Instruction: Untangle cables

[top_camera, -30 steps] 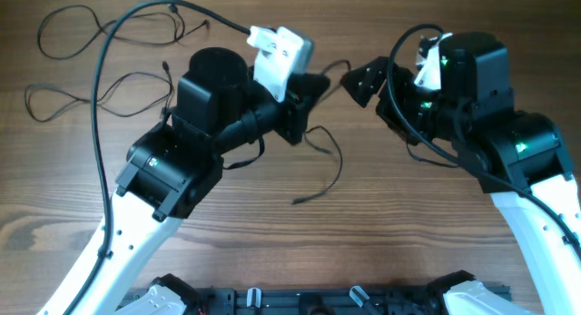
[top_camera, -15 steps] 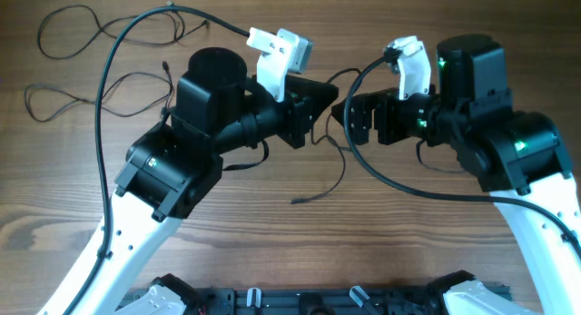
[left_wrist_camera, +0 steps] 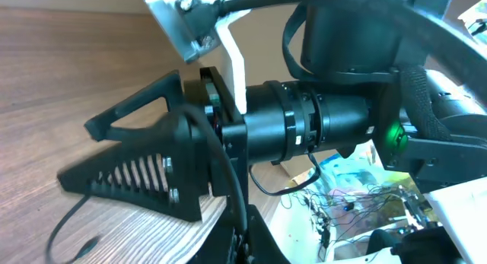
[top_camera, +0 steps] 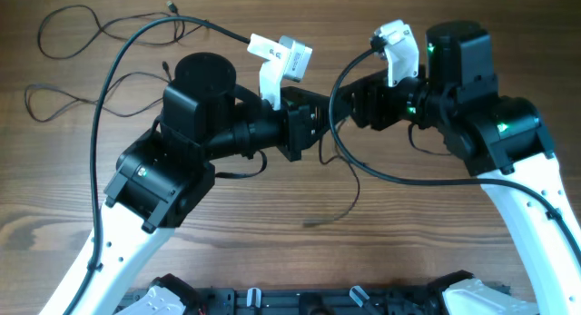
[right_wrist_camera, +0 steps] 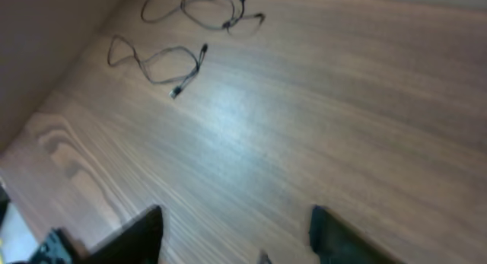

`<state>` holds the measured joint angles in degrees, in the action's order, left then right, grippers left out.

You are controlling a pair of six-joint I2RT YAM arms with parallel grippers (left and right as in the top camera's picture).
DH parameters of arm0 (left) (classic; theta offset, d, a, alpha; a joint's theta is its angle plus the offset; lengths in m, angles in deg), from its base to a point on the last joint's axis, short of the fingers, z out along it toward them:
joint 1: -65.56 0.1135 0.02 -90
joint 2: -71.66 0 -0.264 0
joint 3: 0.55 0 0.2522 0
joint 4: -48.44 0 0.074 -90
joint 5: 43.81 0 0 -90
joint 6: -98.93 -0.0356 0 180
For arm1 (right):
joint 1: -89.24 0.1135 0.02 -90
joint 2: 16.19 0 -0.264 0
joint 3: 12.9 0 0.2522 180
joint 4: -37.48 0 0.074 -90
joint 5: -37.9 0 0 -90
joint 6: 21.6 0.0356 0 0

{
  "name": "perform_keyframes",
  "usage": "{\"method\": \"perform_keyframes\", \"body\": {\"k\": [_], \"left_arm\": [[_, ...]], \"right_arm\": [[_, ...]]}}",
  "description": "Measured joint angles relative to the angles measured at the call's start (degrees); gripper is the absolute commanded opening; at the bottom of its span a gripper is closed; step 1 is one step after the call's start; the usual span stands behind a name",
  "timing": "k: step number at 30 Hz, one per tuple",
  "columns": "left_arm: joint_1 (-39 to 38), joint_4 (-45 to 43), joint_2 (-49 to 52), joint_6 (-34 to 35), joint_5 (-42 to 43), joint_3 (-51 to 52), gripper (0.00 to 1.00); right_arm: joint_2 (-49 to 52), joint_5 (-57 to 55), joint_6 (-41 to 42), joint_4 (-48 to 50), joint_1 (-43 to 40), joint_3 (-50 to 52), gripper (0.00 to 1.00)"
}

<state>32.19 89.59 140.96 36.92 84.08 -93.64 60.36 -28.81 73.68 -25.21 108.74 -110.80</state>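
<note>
Brown with darker, wavy grain lines all over the table; paler sheen toward its middle. Thin black for the cables at the table's far-left corner and at its middle. Matte black on the upper housings of the left arm and right arm, white on their lower links toward the table's near edge. Green glows on the right arm. Black, with a row of slanted slots, on the right gripper. White on both camera brackets
</note>
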Motion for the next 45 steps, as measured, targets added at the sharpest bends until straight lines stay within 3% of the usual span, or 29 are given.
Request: {"method": "perform_keyframes", "body": {"k": [1,7,13,16,26,29,36,40,45], "left_arm": [[-0.02,0.02,0.02,0.22,0.09,0.0,0.04],[-0.02,0.07,0.02,0.7,-1.01,0.0,0.05],[-0.02,2.93,0.02,0.61,-8.83,0.0,0.18],[-0.02,4.0,0.09,0.98,-11.67,0.0,0.11],[-0.02,6.14,1.36,1.05,-14.08,-0.02,0.09],[-0.02,6.34,1.36,1.03,-14.05,0.0,0.04],[-0.02,6.6,1.36,1.05,-14.03,0.0,0.09],[-0.02,6.78,1.36,1.05,-13.79,-0.02,0.04],[-0.02,6.8,1.36,1.05,-12.94,-0.02,0.04]], "right_arm": [[0.0,0.02,0.28,0.44,0.0,0.0,0.04],[0.0,0.04,3.54,0.33,0.04,0.0,0.04],[0.0,0.04,10.43,-2.45,0.04,0.0,0.04],[0.0,0.26,12.87,-2.45,0.04,0.0,0.04],[0.0,0.22,17.29,-1.9,0.04,0.0,0.04],[0.0,0.07,18.08,-1.77,0.04,0.0,0.04],[0.0,-0.37,18.95,-1.75,0.04,0.0,0.04],[0.0,-0.98,19.39,-1.75,0.04,0.0,0.04],[0.0,-1.86,20.26,-1.79,0.04,0.0,0.04]]}}
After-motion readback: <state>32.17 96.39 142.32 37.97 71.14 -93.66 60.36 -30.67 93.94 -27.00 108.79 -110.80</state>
